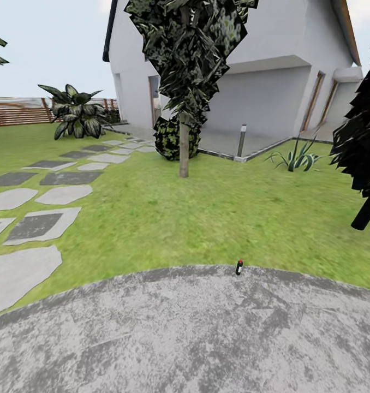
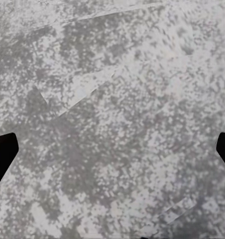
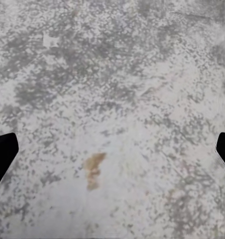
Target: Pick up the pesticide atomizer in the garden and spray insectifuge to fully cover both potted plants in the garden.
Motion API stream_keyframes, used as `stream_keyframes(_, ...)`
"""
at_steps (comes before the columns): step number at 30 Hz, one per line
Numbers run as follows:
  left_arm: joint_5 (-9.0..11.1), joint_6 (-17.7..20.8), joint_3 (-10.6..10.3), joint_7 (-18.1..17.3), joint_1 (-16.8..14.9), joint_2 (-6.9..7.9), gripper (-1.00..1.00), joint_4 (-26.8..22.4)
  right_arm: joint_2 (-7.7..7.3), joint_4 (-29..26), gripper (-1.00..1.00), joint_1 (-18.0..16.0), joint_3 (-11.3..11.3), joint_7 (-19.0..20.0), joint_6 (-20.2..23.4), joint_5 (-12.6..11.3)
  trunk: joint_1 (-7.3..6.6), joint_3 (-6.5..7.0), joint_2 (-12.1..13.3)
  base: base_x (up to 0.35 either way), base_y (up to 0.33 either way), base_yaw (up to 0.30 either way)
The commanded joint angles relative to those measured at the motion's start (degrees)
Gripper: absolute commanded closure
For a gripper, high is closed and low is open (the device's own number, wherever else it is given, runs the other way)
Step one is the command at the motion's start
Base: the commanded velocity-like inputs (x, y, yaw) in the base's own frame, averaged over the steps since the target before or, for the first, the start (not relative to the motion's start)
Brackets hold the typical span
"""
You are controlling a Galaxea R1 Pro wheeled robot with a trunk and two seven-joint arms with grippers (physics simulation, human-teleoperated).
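The pesticide atomizer point(image 1: 239, 267), a small dark bottle with a reddish top, stands upright at the far edge of the round grey stone patio point(image 1: 185, 338), right where it meets the lawn point(image 1: 207, 213) of the garden. It is some way ahead of me, slightly to the right. My left gripper point(image 2: 112, 149) hangs open over bare mottled stone, its dark fingertips point(image 2: 3, 154) far apart. In the same way my right gripper point(image 3: 112, 149) is open above the stone with nothing between its fingertips point(image 3: 3, 154). The two potted plants are out of view.
A thin-trunked tree point(image 1: 184, 153) and a round dark bush point(image 1: 177, 139) stand on the lawn ahead. Stepping stones point(image 1: 37, 224) run off to the left. A grey lamp post point(image 1: 242, 141), a spiky plant point(image 1: 297, 158), the white house point(image 1: 272, 82) and a dark tree point(image 1: 365, 164) lie beyond.
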Motion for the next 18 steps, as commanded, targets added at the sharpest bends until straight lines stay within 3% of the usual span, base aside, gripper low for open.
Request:
stream_keyframes(1,0.04,-0.19,0.06,0.05,-0.02,0.01,-1.00,0.08,0.04,-0.08,-1.00,-0.05,-0.03,-0.05,-0.20,-0.02,0.03,-0.05,-0.02,0.326,0.000,-0.253)
stream_keyframes(12,0.04,-0.19,0.06,0.04,-0.02,-0.02,-1.00,0.09,0.00,-0.35,-1.00,-0.05,-0.07,0.01,-0.19,-0.02,0.03,-0.05,-0.02,0.316,0.000,-0.256)
stream_keyframes(18,0.03,-0.19,0.06,0.04,-0.02,0.00,-1.00,0.09,0.00,-0.28,-1.00,-0.05,-0.09,-0.01,-0.18,-0.02,0.03,-0.05,-0.02,0.053,0.000,-0.267)
